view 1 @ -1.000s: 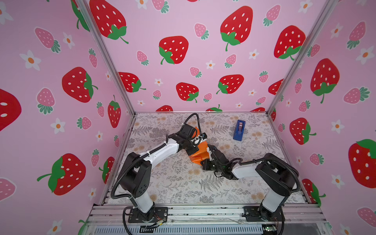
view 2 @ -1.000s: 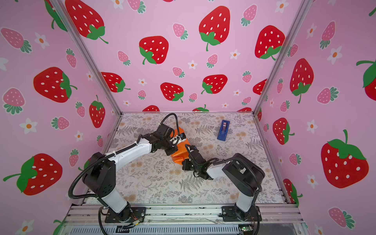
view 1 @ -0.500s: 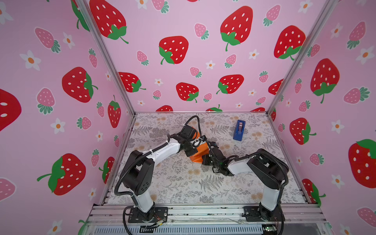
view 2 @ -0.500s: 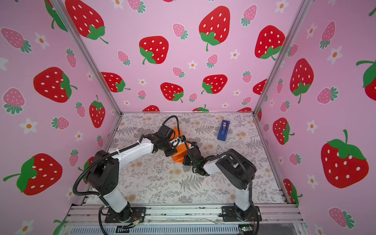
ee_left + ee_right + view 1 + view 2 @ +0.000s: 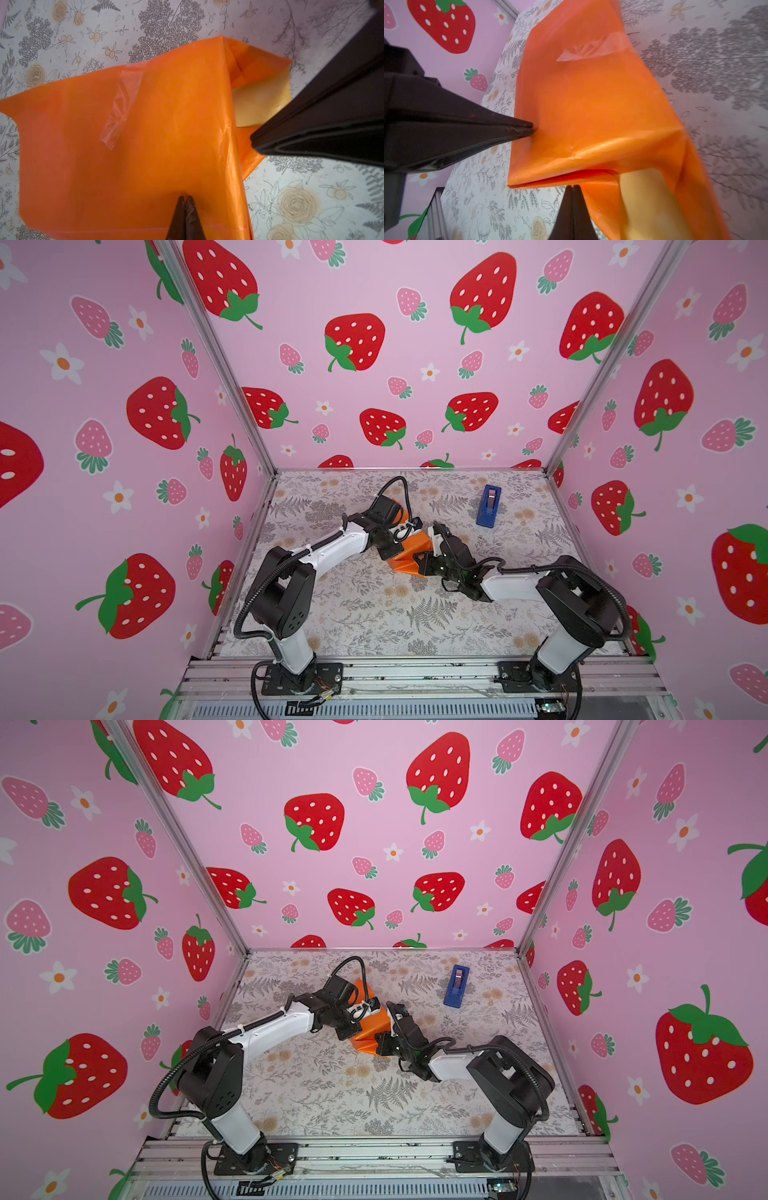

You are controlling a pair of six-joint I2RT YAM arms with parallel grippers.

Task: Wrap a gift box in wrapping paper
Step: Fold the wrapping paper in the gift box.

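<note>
The wrapping paper [image 5: 409, 549] [image 5: 372, 1027] is folded into an orange parcel in the middle of the table, and the gift box is hidden inside it. A clear tape strip [image 5: 120, 108] [image 5: 591, 48] crosses the top seam. My left gripper [image 5: 185, 197] [image 5: 397, 549] is shut, and its tips [image 5: 532, 128] press on the paper's top face near one long edge. My right gripper [image 5: 573, 186] [image 5: 419, 563] is shut too. Its tips sit at the parcel's near open end, just under a folded flap. The pale yellow inside [image 5: 259, 104] of the paper shows there.
A blue tape dispenser [image 5: 489, 506] [image 5: 456, 986] stands at the back right of the floral table. Pink strawberry walls close in the back and both sides. A metal rail [image 5: 415, 674] with both arm bases runs along the front edge.
The right arm's elbow swung in toward the parcel and back out, while its gripper stayed at the near end. The left gripper and the parcel have hardly moved. Both grippers stayed shut.
</note>
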